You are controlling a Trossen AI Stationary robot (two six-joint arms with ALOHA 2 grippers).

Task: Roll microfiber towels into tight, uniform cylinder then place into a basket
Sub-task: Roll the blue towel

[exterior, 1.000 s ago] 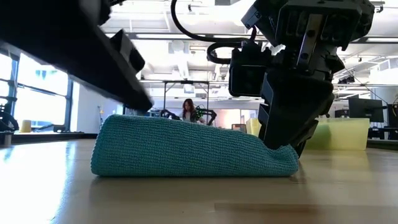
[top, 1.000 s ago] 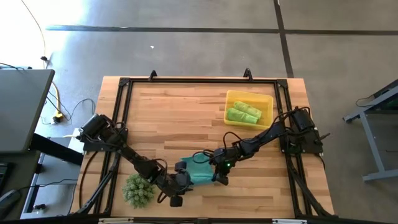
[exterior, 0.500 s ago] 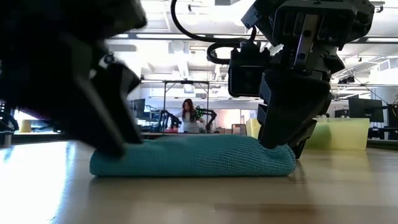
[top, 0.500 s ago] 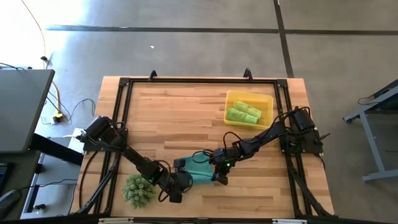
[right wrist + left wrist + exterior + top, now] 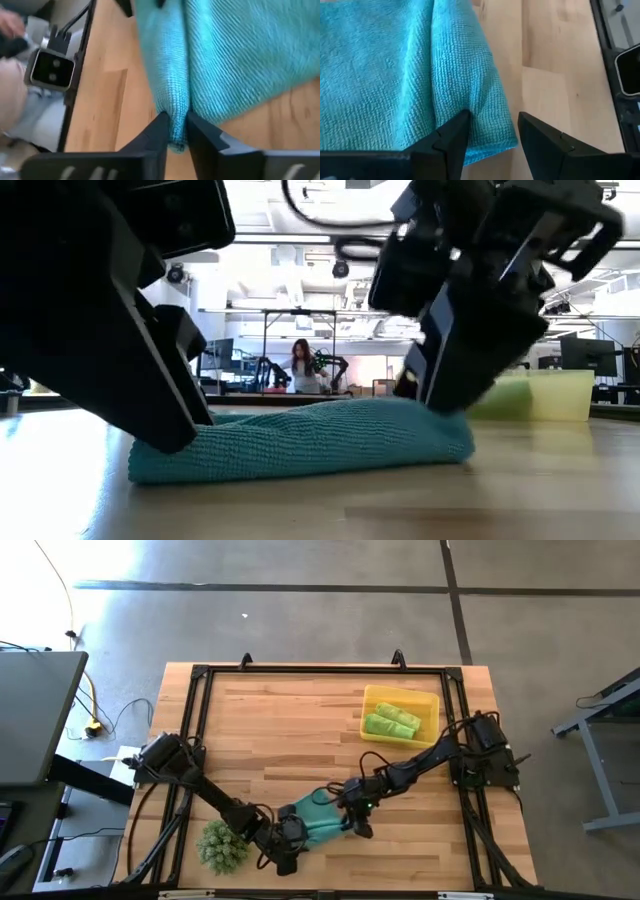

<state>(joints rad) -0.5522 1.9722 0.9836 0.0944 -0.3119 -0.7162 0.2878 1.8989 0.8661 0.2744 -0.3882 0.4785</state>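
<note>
Teal towel: lying folded and rumpled on the wooden counter, down at the near edge, right between the two arms; it's low and lumpy, not a tight cylinder.
Left pincer: down at the towel's left end, fingers apart, straddling a raised fold at the cloth's edge; in the left wrist view a ridge of teal runs into the gap between the two dark fingers, and neither one is pressing it flat.
Right pincer: at the towel's right end, and the right wrist view shows its fingers drawn close together with a narrow pleat of teal cloth pinched in the slim gap between them.
Low view: the towel sits as a long hump, its surface sloping a little, with the left arm's dark bulk at one end and the right arm's wrist and pincer bearing down on the other.
Basket: translucent yellow, sitting towards the far right part of the counter, well apart from the teal towel.
Lime-green towels: two rolls lying side by side inside the basket, slightly angled to its walls.
Spiky green plant: a ball of it on the near left of the counter, just beside the left arm.
Background: a person seated far off in the room beyond the counter.
</note>
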